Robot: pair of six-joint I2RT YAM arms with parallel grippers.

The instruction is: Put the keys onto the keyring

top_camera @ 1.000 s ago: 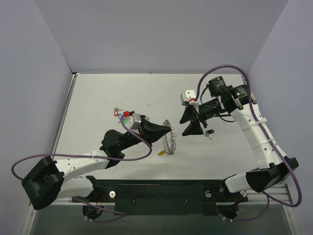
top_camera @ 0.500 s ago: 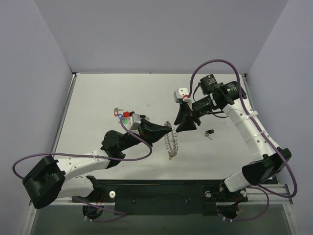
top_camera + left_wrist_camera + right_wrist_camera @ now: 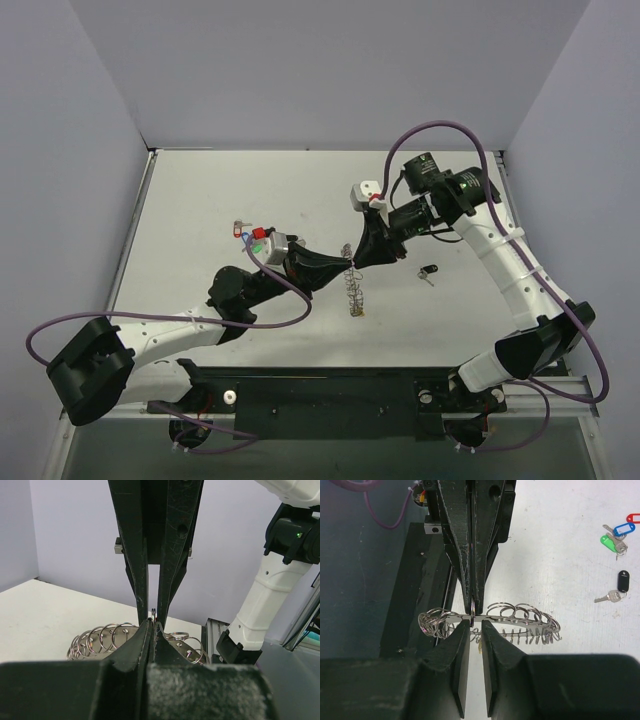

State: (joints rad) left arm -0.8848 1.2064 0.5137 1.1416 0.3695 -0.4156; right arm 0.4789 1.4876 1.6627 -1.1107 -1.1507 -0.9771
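Two grippers meet tip to tip above the middle of the worktop (image 3: 200, 190), with the keyring (image 3: 352, 290) between them. The left gripper (image 3: 346, 265) reaches in from the near left and is clamped fully closed on the keyring's thin wire. It holds the loop edge-on, with the rest trailing toward the near edge; whether the low end touches the worktop cannot be told. In the wrist views the fringe of small rings fans out to both sides of the fingertips. The right gripper (image 3: 360, 258) comes in from the far right and points straight at the left one. Its jaws stand only a narrow slit apart, and one small ring of the fringe sits in that slit with neither finger visibly pressing it. A yellow tag (image 3: 357, 311) shows at the loop's nearest end. A black-tagged key (image 3: 430, 271) lies flat on the worktop to the right of the grippers, well apart from the keyring. A bunch of keys (image 3: 250, 233) tagged red, blue and green lies left of the middle, just beyond the left wrist.
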